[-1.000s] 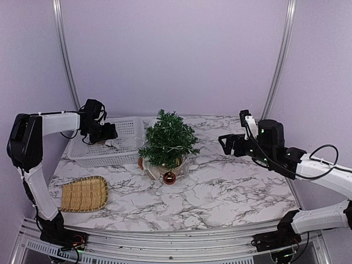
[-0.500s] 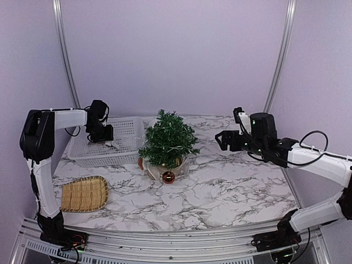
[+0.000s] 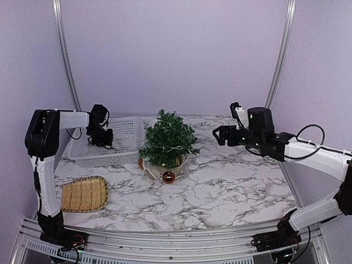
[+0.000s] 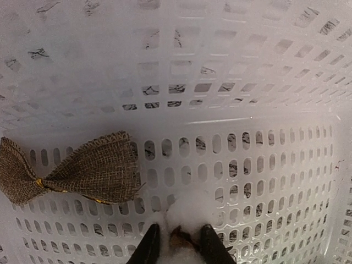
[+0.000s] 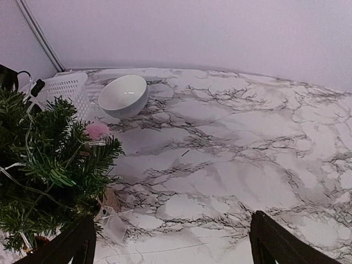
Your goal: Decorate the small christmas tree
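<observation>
Pale lilac walls close in a desk with a grey-veined marble top. At its near left corner lies a flat tan woven tray. Behind the tray stands a white slotted plastic basket, and the left arm reaches down into it. In the left wrist view a burlap bow lies flat on the basket floor. To the right of the bow, the left gripper has its jaws drawn narrow on either side of a small white fluffy thing. Whether they actually pinch it cannot be told.

The small christmas tree stands upright at the middle of the desk, just right of the basket. A red ball sits at the front of its base. The right wrist view shows a pink fluffy tuft by the branches and a white bowl on the desk beyond, beside the basket.

To the right of the tree, apart from it, the right gripper hangs above the desk, jaws spread wide and holding nothing.
</observation>
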